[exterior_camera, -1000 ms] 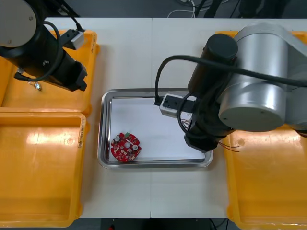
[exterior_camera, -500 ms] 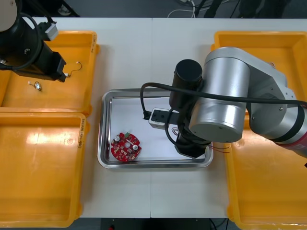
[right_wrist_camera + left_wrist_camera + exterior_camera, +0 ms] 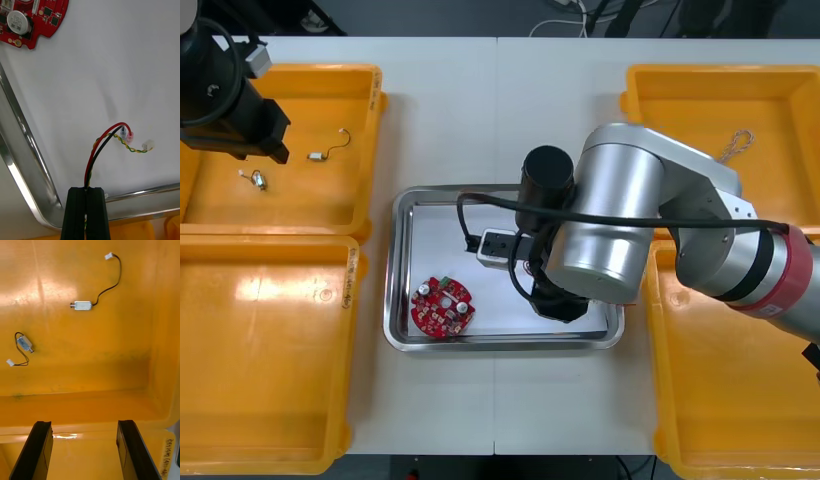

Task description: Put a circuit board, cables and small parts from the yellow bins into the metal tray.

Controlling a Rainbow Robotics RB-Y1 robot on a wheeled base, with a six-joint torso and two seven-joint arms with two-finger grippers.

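R gripper [image 3: 87,189] pinches red-yellow cable [image 3: 108,137], arcing ahead, prob. touching metal tray [image 3: 22,150]; L gripper [image 3: 84,425] spread over yellow bin [image 3: 75,390].

The light table [image 3: 440,120] has a thin seam running down its middle, from the far edge to the near one. Beyond the far edge lies dark floor [image 3: 430,15], with a pale cord [image 3: 570,8] on it.
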